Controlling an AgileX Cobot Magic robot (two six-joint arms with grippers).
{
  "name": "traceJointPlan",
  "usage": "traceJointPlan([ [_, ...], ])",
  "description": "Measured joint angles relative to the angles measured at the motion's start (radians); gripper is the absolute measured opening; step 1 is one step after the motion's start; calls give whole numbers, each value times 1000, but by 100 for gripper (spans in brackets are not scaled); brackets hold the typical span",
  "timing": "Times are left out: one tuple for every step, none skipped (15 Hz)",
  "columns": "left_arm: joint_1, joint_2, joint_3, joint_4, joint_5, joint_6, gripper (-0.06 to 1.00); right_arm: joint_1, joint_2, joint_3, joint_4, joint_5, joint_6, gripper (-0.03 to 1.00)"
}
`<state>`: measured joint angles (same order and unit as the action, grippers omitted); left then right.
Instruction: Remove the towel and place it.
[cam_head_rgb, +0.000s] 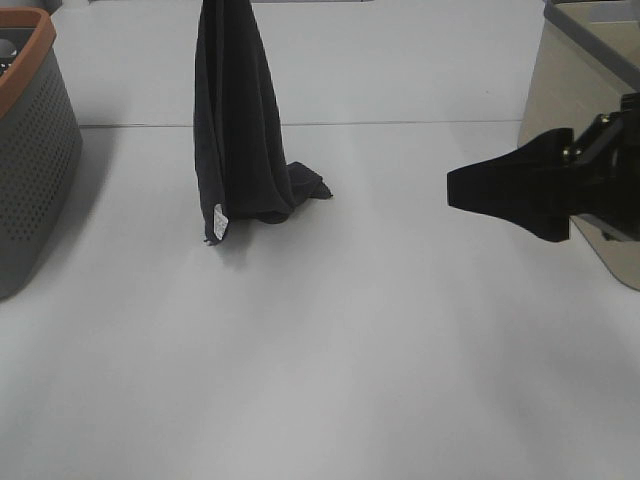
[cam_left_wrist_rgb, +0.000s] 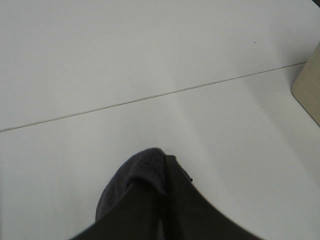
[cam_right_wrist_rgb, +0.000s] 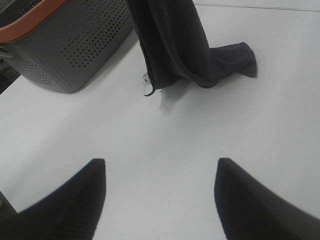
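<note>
Hold the towel (cam_head_rgb: 238, 120) still, clamped in the left gripper (cam_left_wrist_rgb: 165, 210) at 11 o'clock with its tail touching the desk (cam_head_rgb: 350, 350). Move the empty, open right gripper (cam_right_wrist_rgb: 160, 167) from 3 o'clock in toward the towel.

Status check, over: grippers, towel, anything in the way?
Left gripper shut on the towel. Towel hangs, lower end resting on table. Right gripper open, empty. Grey basket nearby, not touching.

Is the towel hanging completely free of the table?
No, the towel hangs upright from above, but its lower end lies crumpled on the table.
</note>
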<state>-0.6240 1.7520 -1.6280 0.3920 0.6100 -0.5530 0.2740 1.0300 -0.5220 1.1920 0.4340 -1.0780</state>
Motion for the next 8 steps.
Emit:
traceJointPlan([
  [0, 0, 0, 0, -4, 0, 0, 0, 56, 0, 108, -1, -106, 63],
  [0, 0, 0, 0, -7, 0, 0, 0, 107, 0, 199, -2, -199, 63],
  [0, 0, 0, -1, -8, 0, 0, 0, 134, 0, 245, -3, -232, 63],
  [0, 0, 0, -2, -8, 0, 0, 2, 187, 0, 326, -4, -305, 63],
  [0, 0, 0, -4, -8, 0, 0, 23, 234, -1, 393, -26, -364, 63],
  [0, 0, 0, -5, -14, 0, 0, 88, 282, -11, 447, -76, -427, 63],
  [0, 2, 0, -6, -19, 0, 0, 178, 333, -34, 496, -157, -475, 63],
  [0, 4, 0, -8, -21, 0, 0, 234, 361, -52, 512, -215, -493, 63],
])
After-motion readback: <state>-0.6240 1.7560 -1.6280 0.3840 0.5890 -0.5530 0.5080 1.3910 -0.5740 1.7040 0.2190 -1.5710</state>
